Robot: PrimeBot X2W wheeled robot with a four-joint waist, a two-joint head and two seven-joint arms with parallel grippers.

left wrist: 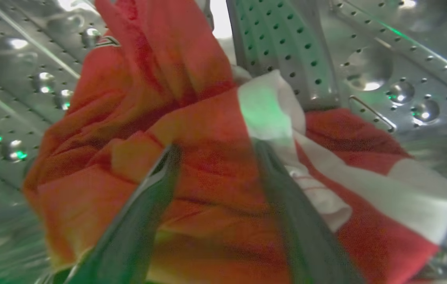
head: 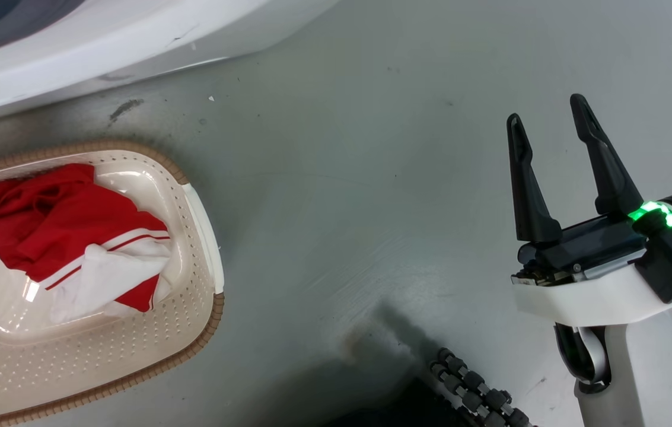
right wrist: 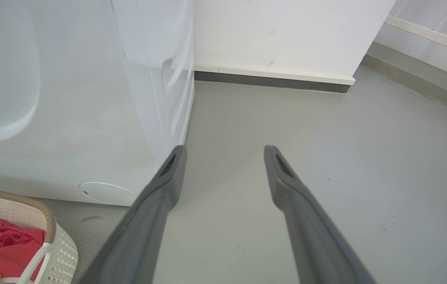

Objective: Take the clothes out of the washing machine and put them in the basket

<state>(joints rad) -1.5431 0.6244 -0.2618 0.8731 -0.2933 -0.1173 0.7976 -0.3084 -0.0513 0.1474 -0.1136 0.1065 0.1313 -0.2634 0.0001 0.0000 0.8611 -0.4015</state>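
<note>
Inside the washing machine's perforated steel drum (left wrist: 369, 43) lies a red garment with white panels (left wrist: 191, 118). My left gripper (left wrist: 215, 152) is open, its two dark fingers spread against the cloth with a red fold between them. The cream basket (head: 208, 314) stands on the floor at the left, below the washing machine's white front (head: 104, 41), and holds a red and white garment (head: 63, 231). My right gripper (head: 546, 110) hovers open and empty over the grey floor, well right of the basket. In the right wrist view the right gripper (right wrist: 225, 148) points past the machine's corner (right wrist: 156, 118), with the basket (right wrist: 47, 217) at the lower left.
Grey floor (head: 359, 178) stretches between basket and right arm. A white wall with a dark skirting board (right wrist: 270, 81) runs behind the machine. A black roller wheel of my base (head: 478, 394) shows at the bottom edge.
</note>
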